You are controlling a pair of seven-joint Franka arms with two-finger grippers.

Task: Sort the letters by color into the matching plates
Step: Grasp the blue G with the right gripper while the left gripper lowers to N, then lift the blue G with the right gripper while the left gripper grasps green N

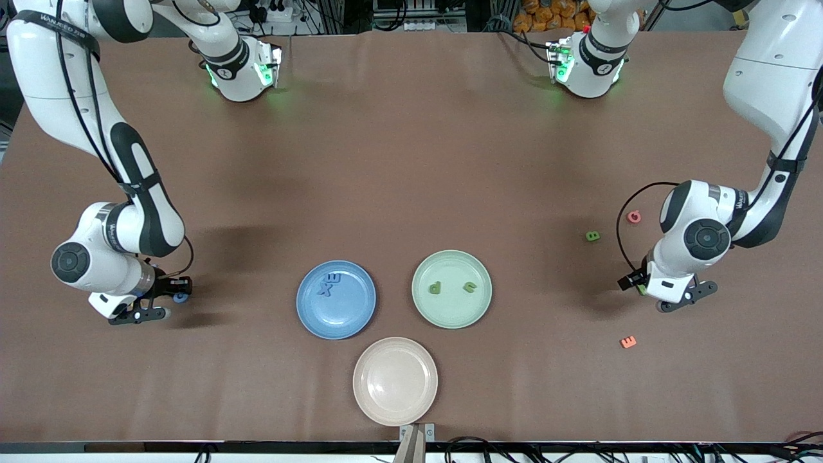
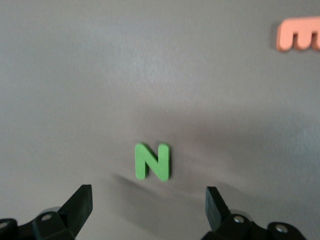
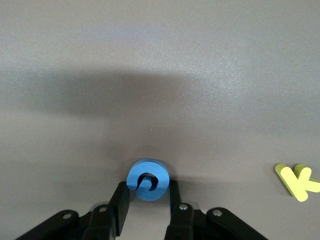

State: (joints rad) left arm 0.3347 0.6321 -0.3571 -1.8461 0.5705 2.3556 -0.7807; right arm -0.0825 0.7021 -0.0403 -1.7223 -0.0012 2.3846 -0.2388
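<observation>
Brown table: green N lies flat, upright.

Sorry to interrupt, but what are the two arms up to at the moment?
They are sorting foam letters by color. The right gripper is closing on a round blue letter at its end of the table. The open left gripper hovers over a green N. The blue plate and the green plate each hold two letters.

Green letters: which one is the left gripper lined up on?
The green N, lying flat on the table under the open left gripper. The green letter near the pink one sits apart, and two others lie in the green plate.
</observation>
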